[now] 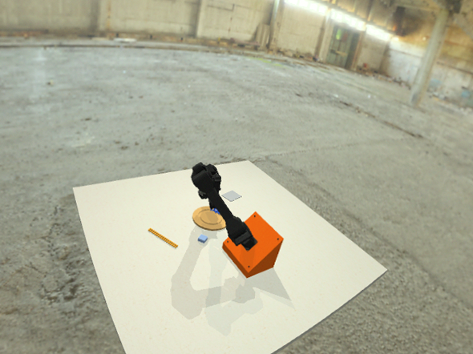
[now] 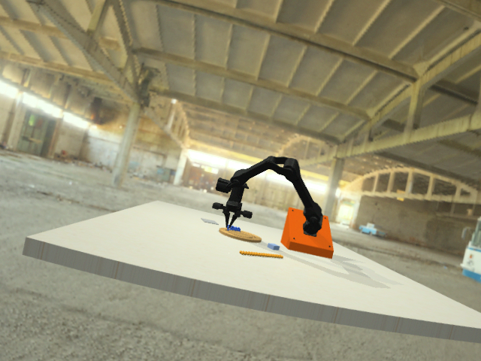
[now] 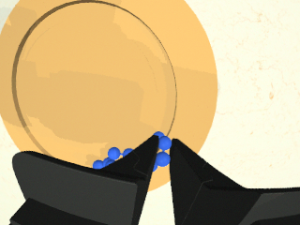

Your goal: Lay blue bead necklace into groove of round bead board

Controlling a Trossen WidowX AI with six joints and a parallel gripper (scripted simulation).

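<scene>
The blue bead necklace (image 1: 215, 210) (image 2: 235, 229) (image 3: 113, 153) is bunched at one side of the round bead board. My gripper (image 2: 228, 227) (image 3: 164, 142) is shut on the blue bead necklace, low over the board's rim side. In the wrist view, a few beads show between and just beyond the fingertips, and others lie left of them, partly behind the left finger. The round bead board (image 1: 201, 219) (image 2: 253, 238) (image 3: 197, 75) is tan wood and lies flat; its circular groove (image 3: 14, 80) shows with no beads along its far side. In the top view the arm hides the fingertips.
An orange bead strip (image 1: 163, 237) (image 2: 261, 254) lies in front of the board. A small light-blue block (image 1: 202, 238) (image 2: 273, 246) lies between the board and the arm's orange base (image 1: 266, 236) (image 2: 310, 248). A thin grey square (image 1: 231, 196) (image 2: 209, 221) lies behind the board.
</scene>
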